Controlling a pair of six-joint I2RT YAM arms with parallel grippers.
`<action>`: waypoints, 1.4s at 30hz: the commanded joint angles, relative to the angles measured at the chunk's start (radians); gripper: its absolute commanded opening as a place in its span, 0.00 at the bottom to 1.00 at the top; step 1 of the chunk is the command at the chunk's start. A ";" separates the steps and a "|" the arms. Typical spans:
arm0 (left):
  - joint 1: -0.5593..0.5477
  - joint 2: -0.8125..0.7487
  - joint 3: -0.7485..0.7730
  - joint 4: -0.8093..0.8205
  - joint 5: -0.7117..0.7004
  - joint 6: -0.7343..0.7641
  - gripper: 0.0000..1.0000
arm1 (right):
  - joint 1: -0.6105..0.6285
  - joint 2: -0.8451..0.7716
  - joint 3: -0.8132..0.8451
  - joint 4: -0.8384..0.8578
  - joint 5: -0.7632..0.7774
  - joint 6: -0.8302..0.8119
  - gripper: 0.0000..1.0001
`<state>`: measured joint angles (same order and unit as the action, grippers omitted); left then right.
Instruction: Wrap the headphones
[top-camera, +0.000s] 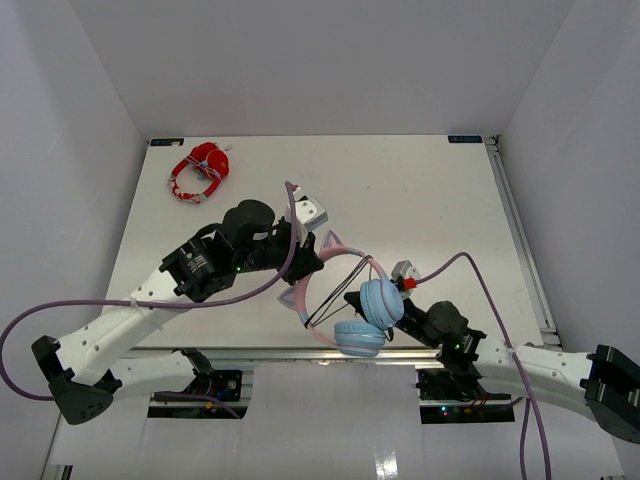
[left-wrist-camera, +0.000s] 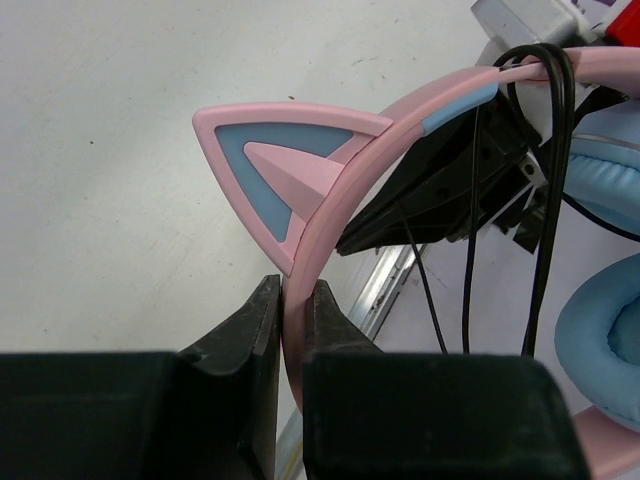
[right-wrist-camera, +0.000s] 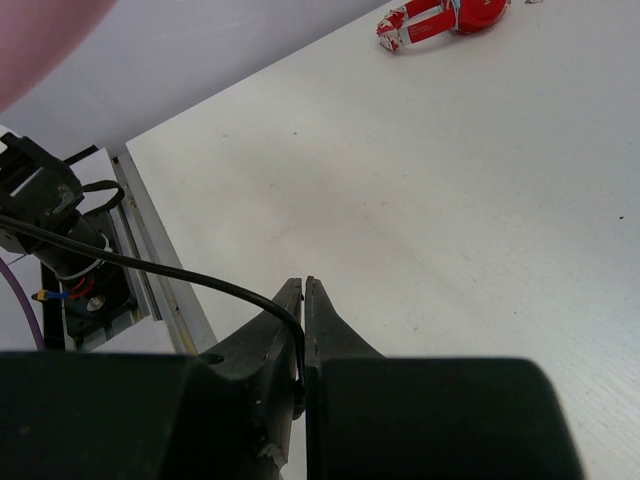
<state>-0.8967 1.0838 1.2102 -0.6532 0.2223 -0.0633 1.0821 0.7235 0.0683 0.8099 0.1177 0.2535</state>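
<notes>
The left gripper (left-wrist-camera: 292, 300) is clamped on the pink cat-ear headband (left-wrist-camera: 335, 208) of the pink-and-blue over-ear headphones (top-camera: 380, 302), just below one ear. The thin black cable (right-wrist-camera: 150, 267) is pinched in the shut right gripper (right-wrist-camera: 303, 295). The headphones are held between the arms, over the near edge of the white table (top-camera: 430, 190). Red-and-white headphones (top-camera: 200, 172) are seen at its far left corner.

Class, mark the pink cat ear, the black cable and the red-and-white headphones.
pink cat ear (left-wrist-camera: 290, 170): left wrist view, middle of the ear.
black cable (right-wrist-camera: 150, 267): right wrist view, the stretch left of the jaws.
red-and-white headphones (top-camera: 208, 160): top external view, red ear cup.
</notes>
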 joint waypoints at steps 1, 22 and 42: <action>-0.003 -0.014 0.027 0.002 -0.032 0.082 0.00 | -0.007 -0.084 -0.010 -0.108 0.065 -0.015 0.08; -0.002 -0.085 0.082 0.092 -0.343 0.193 0.00 | -0.006 -0.119 0.075 -0.207 0.216 -0.079 0.08; -0.002 -0.063 0.022 0.061 0.184 0.142 0.00 | -0.008 0.023 0.153 -0.081 0.193 -0.158 0.08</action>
<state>-0.8978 1.0580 1.2339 -0.5865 0.2237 0.0939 1.0816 0.7386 0.1764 0.6787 0.2529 0.1435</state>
